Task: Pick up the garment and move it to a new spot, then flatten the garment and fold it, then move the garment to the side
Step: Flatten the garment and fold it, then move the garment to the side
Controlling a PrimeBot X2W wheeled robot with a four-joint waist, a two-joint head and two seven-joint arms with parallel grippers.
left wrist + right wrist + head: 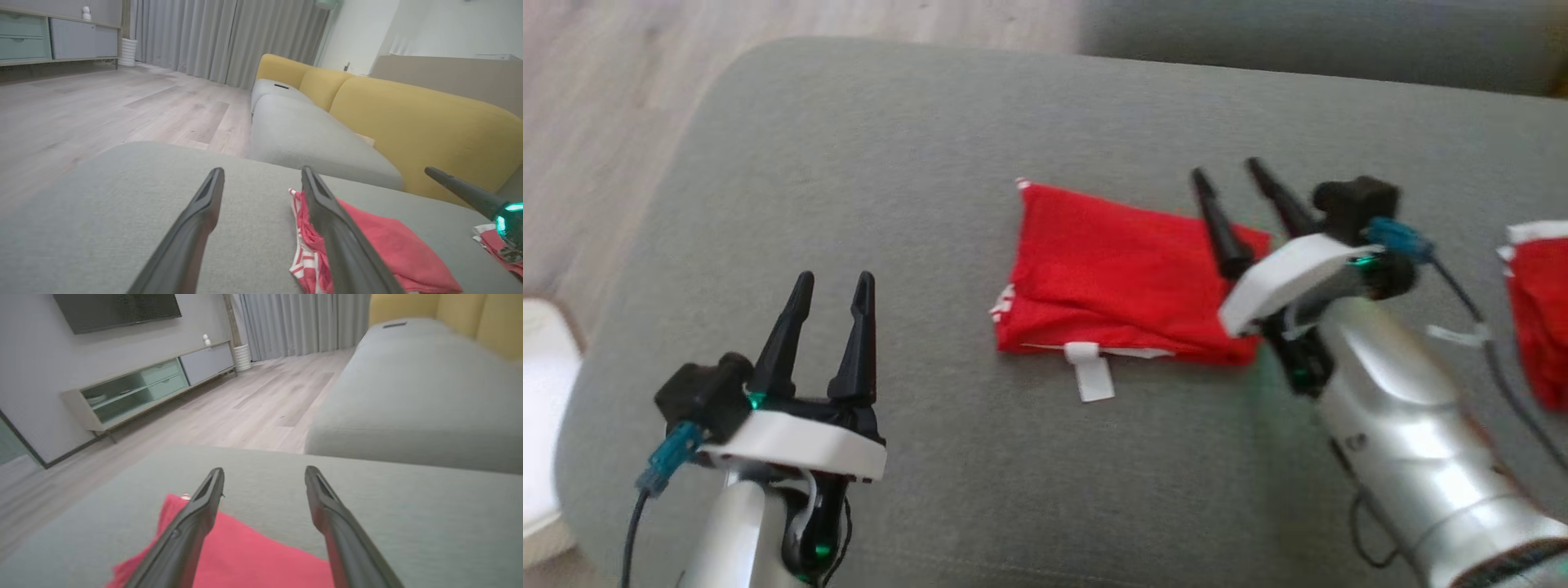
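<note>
The garment (pixel 1119 278) lies with its long axis left-to-right. Your right gripper (pixel 1225 173), jaws wide and empty, is over its right end. Your left gripper (pixel 836 282), equally wide and empty, stands well left.

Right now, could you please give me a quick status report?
Left gripper open, clear of the red garment; right gripper open over its right end. Garment folded on grey cushion. Second red piece far right, not in the way.

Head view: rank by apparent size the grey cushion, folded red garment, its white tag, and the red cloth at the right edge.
1. Grey fabric cushion
2. Folded red fabric garment
3. Red cloth at right edge, cropped by the frame, so unsure
4. White rectangular tag
</note>
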